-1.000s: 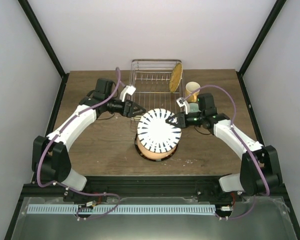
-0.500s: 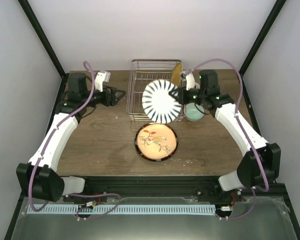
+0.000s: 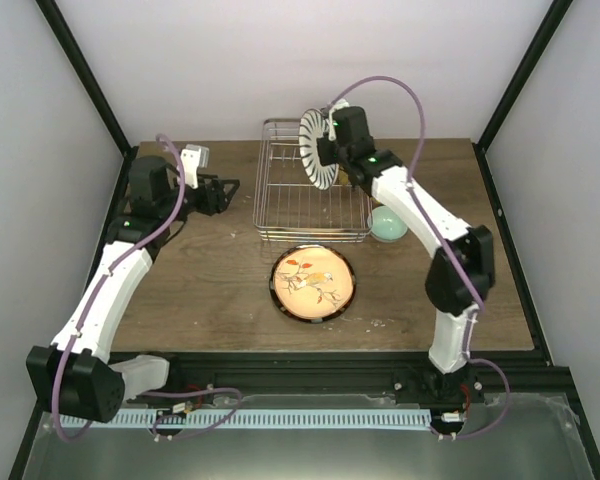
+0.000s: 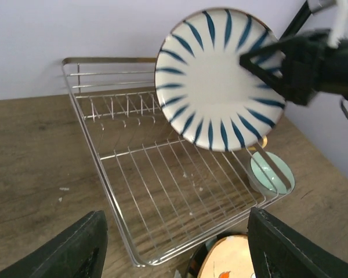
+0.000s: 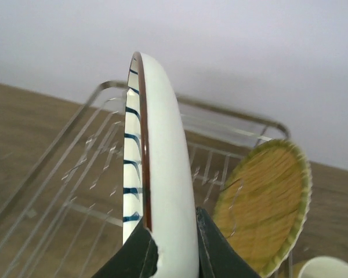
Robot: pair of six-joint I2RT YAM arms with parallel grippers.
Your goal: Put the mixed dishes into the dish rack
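Your right jaws are clenched on the striped plate (image 3: 317, 150): the fingers (image 5: 140, 256) pinch its rim from both sides at the bottom of the right wrist view. You've got the plate on edge, roughly upright, over the far right part of the dish rack (image 3: 264, 236), top centre of the overhead frame. Left wrist view shows its face full-on at upper right: white, dark blue radial stripes. Right wrist view shows a thin brown line along the rim. Can't tell whether its lower edge touches the wires.

Your left jaws are released, spread wide with nothing between them. They hang just left of the rack, mid-left of the overhead frame, aimed at it.

- The woven plate (image 5: 264, 208) is in the rack, leaning on edge at its right end, just beyond the striped one.
- Of the mug (image 5: 330, 270) you only get a pale rim sliver, bottom right corner of the right wrist view.
- The mint bowl (image 3: 388, 223) sits on the worktop (image 3: 200, 285) just beside the rack's near right corner.
- The dark-rimmed plate (image 3: 312, 283) lies flat on the worktop just in front of the rack, frame centre. Its beige middle carries a painted branch motif in red and dark. I can't read any writing on it.
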